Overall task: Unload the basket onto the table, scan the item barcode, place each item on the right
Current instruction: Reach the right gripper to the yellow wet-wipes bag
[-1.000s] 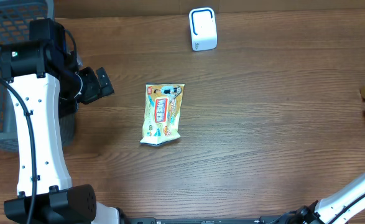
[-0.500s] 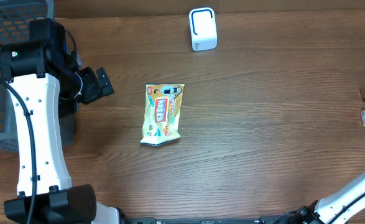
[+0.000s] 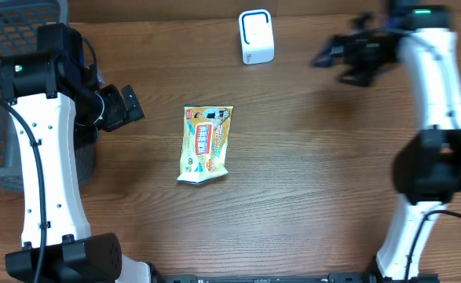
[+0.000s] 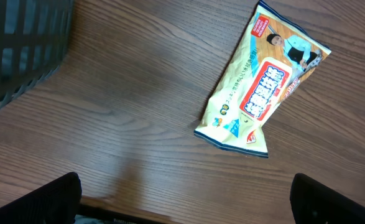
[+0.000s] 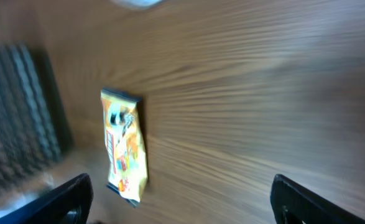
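The item is a yellow snack packet (image 3: 205,143) with a red label, lying flat on the wooden table; it also shows in the left wrist view (image 4: 263,93) and, blurred, in the right wrist view (image 5: 125,146). The white scanner (image 3: 256,36) stands at the back of the table. My left gripper (image 3: 123,107) hovers left of the packet, open and empty (image 4: 185,208). My right gripper (image 3: 331,63) is up at the back right, just right of the scanner, open with nothing between its fingers (image 5: 182,205).
A dark mesh basket (image 3: 10,86) stands at the table's left edge behind the left arm, and also appears in the wrist views (image 4: 20,50) (image 5: 20,112). Bare wood lies between the packet and the right arm.
The right arm has swung in from the right edge to the back right near the scanner, and its jaws have opened. The left arm and the packet have not moved.
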Tool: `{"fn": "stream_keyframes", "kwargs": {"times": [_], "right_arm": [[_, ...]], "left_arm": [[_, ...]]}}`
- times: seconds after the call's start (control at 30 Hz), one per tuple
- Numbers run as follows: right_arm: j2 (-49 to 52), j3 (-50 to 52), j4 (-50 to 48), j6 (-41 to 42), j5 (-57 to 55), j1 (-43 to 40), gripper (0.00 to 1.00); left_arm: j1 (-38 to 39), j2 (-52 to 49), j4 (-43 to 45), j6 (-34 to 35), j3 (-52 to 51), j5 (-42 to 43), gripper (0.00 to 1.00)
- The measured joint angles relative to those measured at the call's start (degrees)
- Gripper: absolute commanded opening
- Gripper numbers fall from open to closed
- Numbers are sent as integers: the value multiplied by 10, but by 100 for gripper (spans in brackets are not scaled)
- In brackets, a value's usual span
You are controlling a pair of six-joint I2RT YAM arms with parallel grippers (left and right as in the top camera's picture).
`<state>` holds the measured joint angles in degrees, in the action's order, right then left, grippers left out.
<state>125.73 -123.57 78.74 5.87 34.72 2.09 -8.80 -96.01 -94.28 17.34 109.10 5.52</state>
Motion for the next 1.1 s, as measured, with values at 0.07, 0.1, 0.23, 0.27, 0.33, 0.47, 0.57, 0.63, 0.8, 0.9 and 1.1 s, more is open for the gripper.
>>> {"fn": "stream_keyframes", "kwargs": {"times": [0.07, 0.1, 0.23, 0.27, 0.33, 0.47, 0.57, 0.63, 0.8, 0.9, 1.1], "right_arm": [[0, 0, -33, 17, -28, 87, 93], [0, 2, -50, 33, -46, 132, 93], [0, 16, -119, 134, -144, 280, 91], [0, 19, -124, 147, -156, 292, 90], [0, 33, -137, 208, -214, 343, 89], [0, 62, -156, 299, -306, 397, 88], [0, 89, -197, 335, -355, 428, 88], [0, 101, -211, 342, -368, 439, 86], [0, 161, -258, 355, -388, 464, 77], [0, 204, -286, 360, -395, 465, 71], [15, 216, -275, 361, -407, 464, 57]], "left_arm": [[0, 0, 0, 0, 0, 0, 100], [0, 0, 0, 0, 0, 0, 100], [0, 0, 0, 0, 0, 0, 100], [0, 0, 0, 0, 0, 0, 100], [0, 0, 0, 0, 0, 0, 100], [0, 0, 0, 0, 0, 0, 100], [0, 0, 0, 0, 0, 0, 100], [0, 0, 0, 0, 0, 0, 100], [0, 0, 0, 0, 0, 0, 100], [0, 0, 0, 0, 0, 0, 100], [0, 0, 0, 0, 0, 0, 100]]}}
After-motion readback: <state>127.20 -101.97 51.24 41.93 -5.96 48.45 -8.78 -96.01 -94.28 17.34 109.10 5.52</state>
